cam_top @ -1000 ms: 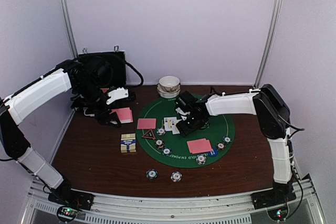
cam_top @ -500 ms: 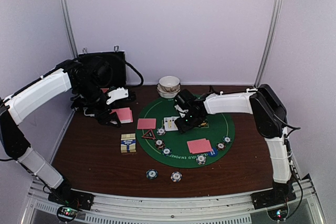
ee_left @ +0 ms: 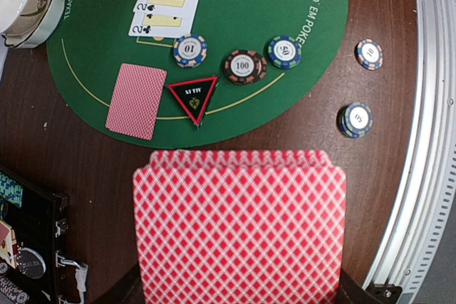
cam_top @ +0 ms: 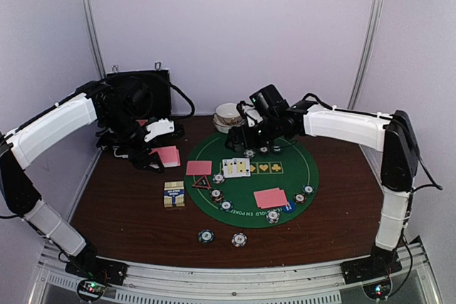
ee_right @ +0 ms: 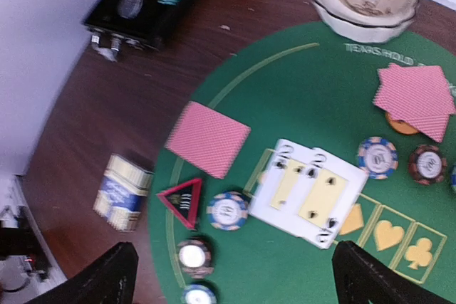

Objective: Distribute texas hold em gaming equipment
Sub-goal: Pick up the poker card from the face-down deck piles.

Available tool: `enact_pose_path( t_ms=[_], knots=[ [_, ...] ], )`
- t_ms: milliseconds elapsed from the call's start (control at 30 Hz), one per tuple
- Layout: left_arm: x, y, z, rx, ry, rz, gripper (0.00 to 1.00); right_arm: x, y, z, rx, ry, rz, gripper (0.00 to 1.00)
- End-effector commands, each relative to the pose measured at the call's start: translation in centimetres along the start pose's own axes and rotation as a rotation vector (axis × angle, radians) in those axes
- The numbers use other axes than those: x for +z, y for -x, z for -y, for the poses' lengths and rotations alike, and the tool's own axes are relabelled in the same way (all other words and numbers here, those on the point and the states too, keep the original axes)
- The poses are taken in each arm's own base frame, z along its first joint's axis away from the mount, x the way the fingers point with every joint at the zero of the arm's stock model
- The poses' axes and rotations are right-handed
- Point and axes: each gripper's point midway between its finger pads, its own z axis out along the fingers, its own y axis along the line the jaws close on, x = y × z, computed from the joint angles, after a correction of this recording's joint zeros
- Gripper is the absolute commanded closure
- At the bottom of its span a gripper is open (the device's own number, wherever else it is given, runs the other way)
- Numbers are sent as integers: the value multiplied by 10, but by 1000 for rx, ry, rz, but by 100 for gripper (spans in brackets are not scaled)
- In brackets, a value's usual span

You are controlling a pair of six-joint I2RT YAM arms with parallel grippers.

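Cards with pink backs lie face down on the round green felt mat (cam_top: 299, 176), one lot (cam_top: 199, 168) at its left edge and another (cam_top: 271, 198) at its front right. Two face-up twos (cam_top: 236, 167) lie at the mat's centre. A red-rimmed black triangle marker (cam_top: 201, 181) sits at the mat's left rim. Two round stripe-edged poker chips (cam_top: 206, 236) rest on the brown wooden bench (cam_top: 128, 211) just in front of the mat. Left of the mat, the left claw (cam_top: 148, 154) is clamped on a thick fanned stack of pink-backed playing cards (ee_left: 239, 226). The right claw (ee_right: 234, 261) hangs above the mat's far side, fingers spread wide and holding nothing.
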Motion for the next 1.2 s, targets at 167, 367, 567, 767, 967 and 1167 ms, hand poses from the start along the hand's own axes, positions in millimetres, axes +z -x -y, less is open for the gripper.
enact_pose_path(
  t_ms=[167,367,567,767,967,1167],
  knots=[
    [-3,9,-5,8,4,36,100,-30,13,-129,339,651,-59,1],
    [-6,13,-5,13,5,49,100,-29,15,-174,413,857,-114,1],
    [-6,15,-5,14,3,55,100,-19,7,-195,420,913,-171,0],
    [-6,16,-5,14,-3,60,100,-12,4,-214,430,962,-204,1],
    [-7,18,-6,13,-4,66,100,-1,6,-228,458,1004,-225,1],
    [-8,18,-6,16,1,67,100,8,1,-233,465,1013,-258,4]
  ],
)
